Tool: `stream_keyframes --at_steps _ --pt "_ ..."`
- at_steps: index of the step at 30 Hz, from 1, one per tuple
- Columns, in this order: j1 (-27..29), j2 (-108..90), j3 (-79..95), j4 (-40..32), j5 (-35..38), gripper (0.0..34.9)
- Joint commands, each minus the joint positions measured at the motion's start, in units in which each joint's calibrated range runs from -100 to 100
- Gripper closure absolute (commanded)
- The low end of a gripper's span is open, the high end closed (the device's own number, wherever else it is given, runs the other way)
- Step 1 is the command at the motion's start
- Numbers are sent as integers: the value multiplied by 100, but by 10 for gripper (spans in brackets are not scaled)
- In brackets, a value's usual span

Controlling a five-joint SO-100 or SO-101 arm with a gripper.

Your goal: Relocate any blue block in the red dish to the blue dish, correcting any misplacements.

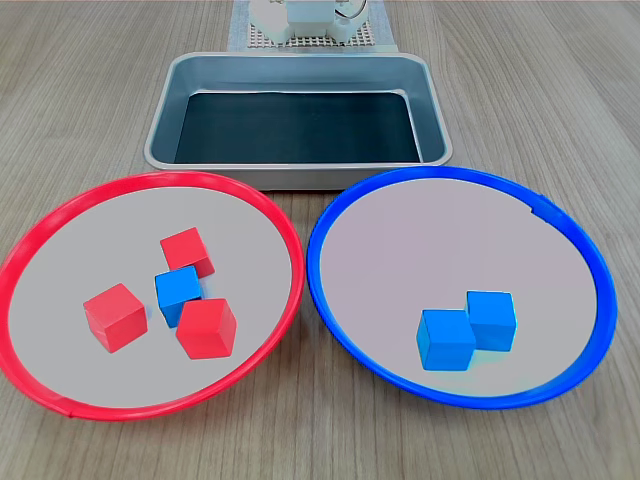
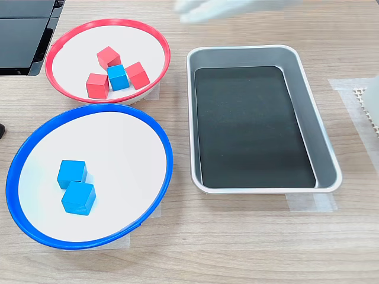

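Spreading under everything is a wooden table, and on it sits a rectangular metal tray with a dark liner, seen in both exterior views. Next in size come the two round dishes. In the first exterior view, the red dish lies at the first exterior view's left and the blue dish at its right, their rims nearly meeting below the tray.

The arm shows only in scraps. At the top edge of the first exterior view, a white base stands on a perforated mat, cut off by the frame. In the second exterior view, a pale blurred streak crosses the top edge above the tray; it is too smeared to read as any part, so the gripper's opening and whether it has hold of anything cannot be told.

Inside the red dish, the blue block rests hemmed in by three red cubes, touching or almost touching each of them. In the blue dish, two other blue cubes sit side by side, corners overlapping from this angle. Clear tape patches hold the tray's edge in the second exterior view.
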Motion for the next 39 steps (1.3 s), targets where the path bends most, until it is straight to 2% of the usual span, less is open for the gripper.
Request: stream_keyframes --at_steps 1,3,5,13,24,30,39 --pt "109 1768 -1206 -959 796 346" --pt "194 2603 -1607 -1603 1221 346" --pt "279 3328 -2026 -1842 1621 347" --pt "655 4574 -2617 -1752 2549 347" --pt "1220 4608 -2726 -18 3726 347" --pt "1182 5034 -3965 1096 3805 347" --pt "1201 5989 -5521 1649 4034 344"
